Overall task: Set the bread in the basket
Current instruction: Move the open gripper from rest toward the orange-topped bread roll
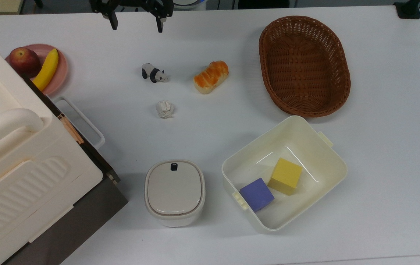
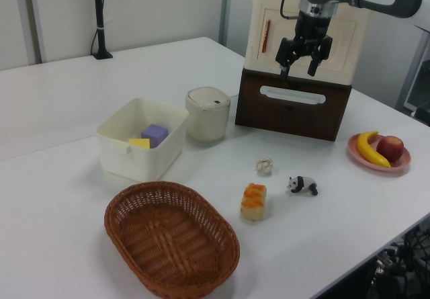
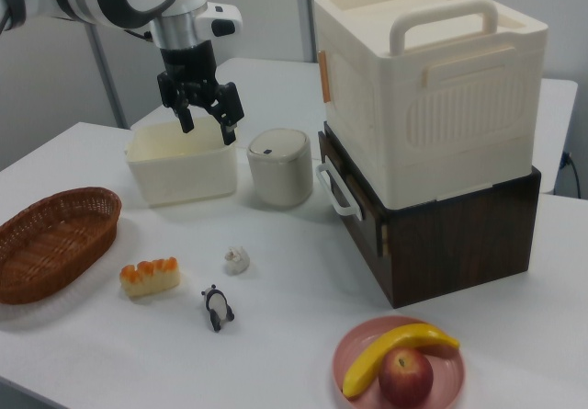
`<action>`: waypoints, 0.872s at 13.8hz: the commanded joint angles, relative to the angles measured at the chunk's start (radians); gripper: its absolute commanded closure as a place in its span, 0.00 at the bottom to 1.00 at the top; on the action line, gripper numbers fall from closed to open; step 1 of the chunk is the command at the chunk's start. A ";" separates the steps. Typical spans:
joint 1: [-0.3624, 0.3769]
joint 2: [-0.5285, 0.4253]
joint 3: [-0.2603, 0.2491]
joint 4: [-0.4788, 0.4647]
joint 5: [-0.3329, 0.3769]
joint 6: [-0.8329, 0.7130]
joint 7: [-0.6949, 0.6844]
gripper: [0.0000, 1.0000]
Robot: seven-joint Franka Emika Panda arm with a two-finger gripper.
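On the white bench (image 1: 386, 154), largest item noted first: cream storage box (image 3: 432, 87) stacked on a dark brown base, at the top view's left edge. Next in size, the basket (image 1: 304, 65), dark woven wicker, oval, nothing inside, at the top view's upper right. Below it in the top view, a cream bin (image 1: 324, 147) holding a yellow cube (image 1: 285, 176) and a purple cube (image 1: 256, 194). Lidded cream canister (image 1: 174, 192) to the top view's left of that bin. Pink plate (image 1: 61, 70) with apple and banana near the storage box.

Smaller items mid-bench: the bread (image 1: 211, 76), lying flat, orange ridged top upward, near the basket on the top view's left side of it but not touching. Panda figurine (image 1: 154, 73) and crumpled paper ball (image 1: 164, 109) further toward the top view's left, each apart from the loaf.

Claw (image 1: 136, 23) held high above the bench, at the top view's upper edge, fingers spread and released, gripping nothing, well apart from the bread.

Step in hand, as judged: approach not yet begun; loaf ungrasped, basket unfilled. Next move calls for travel toward the top view's right and down over the loaf, fingers aligned across its narrow width, closing on the pale sides. Care needed to avoid the panda on the way.
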 commanded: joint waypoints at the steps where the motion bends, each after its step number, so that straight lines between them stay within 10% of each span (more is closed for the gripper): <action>1: 0.002 -0.038 0.015 -0.017 0.007 -0.035 0.019 0.00; 12: -0.029 -0.012 0.061 -0.014 0.015 -0.093 0.027 0.00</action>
